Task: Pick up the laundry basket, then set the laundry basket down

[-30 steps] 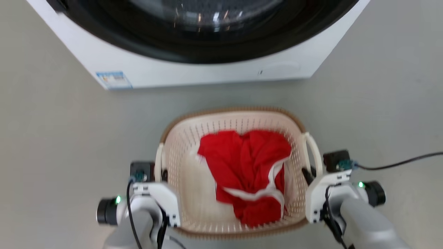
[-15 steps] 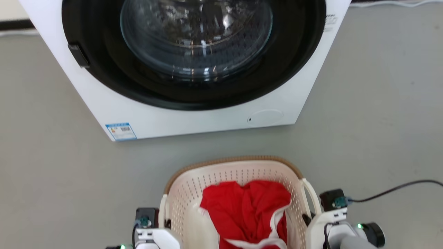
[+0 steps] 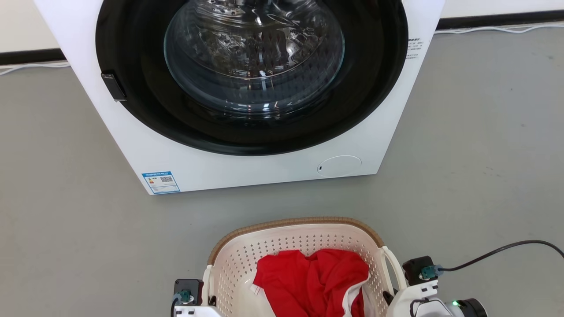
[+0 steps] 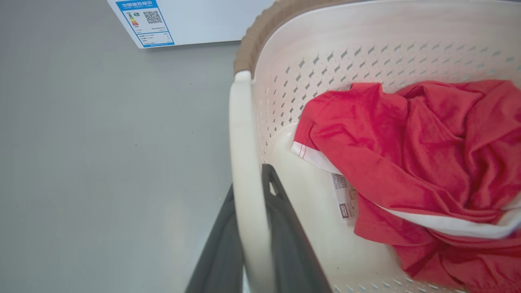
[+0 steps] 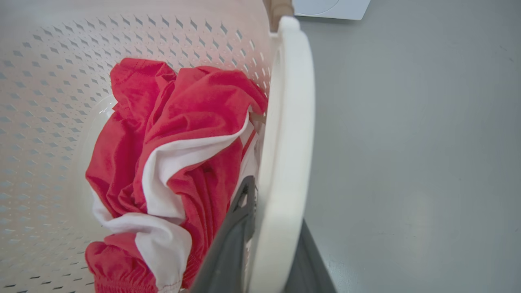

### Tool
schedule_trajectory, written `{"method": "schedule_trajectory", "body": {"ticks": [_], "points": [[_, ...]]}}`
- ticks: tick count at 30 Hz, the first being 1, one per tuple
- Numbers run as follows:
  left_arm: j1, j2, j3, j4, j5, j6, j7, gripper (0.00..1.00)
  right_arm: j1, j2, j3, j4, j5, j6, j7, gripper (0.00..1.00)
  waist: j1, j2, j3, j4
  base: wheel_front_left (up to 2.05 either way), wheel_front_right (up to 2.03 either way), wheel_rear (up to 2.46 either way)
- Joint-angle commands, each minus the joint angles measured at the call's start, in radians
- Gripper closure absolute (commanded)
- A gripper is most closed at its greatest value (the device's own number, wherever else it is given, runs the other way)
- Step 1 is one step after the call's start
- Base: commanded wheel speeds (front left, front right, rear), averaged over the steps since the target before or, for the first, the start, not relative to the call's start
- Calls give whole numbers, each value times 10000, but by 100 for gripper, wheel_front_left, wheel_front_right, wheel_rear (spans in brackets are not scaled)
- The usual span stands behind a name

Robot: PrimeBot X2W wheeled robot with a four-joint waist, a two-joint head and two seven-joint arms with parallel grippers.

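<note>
The small cream-white perforated plastic laundry basket (image 3: 299, 237) sits low in the head view, in front of the white front-loading washing machine (image 3: 246, 169), over the grey floor (image 3: 66, 220). A crumpled red garment (image 3: 313, 281) with white trim lies inside it. The left gripper (image 4: 249, 179) is clamped on the basket's white left loop handle (image 4: 242, 122), one dark finger on either side. The right gripper (image 5: 276, 203) pinches the right loop handle (image 5: 291, 101) likewise. Whether the basket touches the floor cannot be told.
</note>
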Motion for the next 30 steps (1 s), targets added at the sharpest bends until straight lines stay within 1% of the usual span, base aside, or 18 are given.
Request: {"method": "schedule_trajectory", "body": {"ticks": [1, 13, 30], "points": [[-213, -84, 61, -212, 2, 20, -80, 100, 63, 283, 356, -428, -39, 171, 16, 100, 0, 0, -33, -16, 0, 0, 0], [-289, -84, -153, -128, -293, 78, -80, 100, 204, 283, 211, -683, -248, 171, 150, 100, 0, 0, -153, -70, 0, 0, 0], [-248, -84, -156, -120, -425, 111, -80, 100, 385, 283, -14, -928, -467, 171, 305, 100, 0, 0, -342, 53, 0, 0, 0]]}}
